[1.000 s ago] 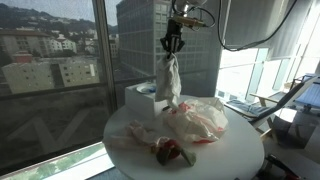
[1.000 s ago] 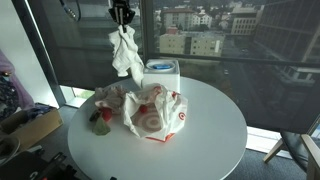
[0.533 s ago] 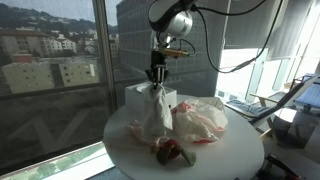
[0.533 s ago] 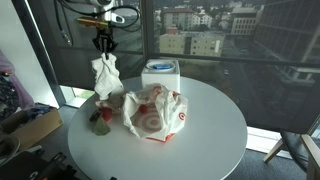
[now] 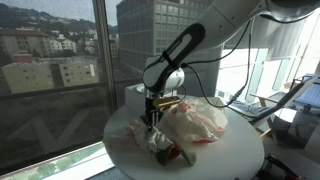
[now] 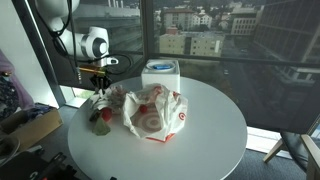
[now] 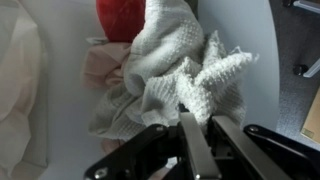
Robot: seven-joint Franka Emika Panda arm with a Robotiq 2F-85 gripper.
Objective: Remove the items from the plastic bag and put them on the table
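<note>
Low over the table, jaws clamped on a pale wrinkly piece.
That piece bunches on the tabletop beside the dark red lump, near the edge; the plastic bag lies crumpled just beside them, before the white box.

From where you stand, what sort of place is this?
Probably an office or lab high in a city tower: tall glass windows look down on city buildings, and a round white table stands beside them.
</note>
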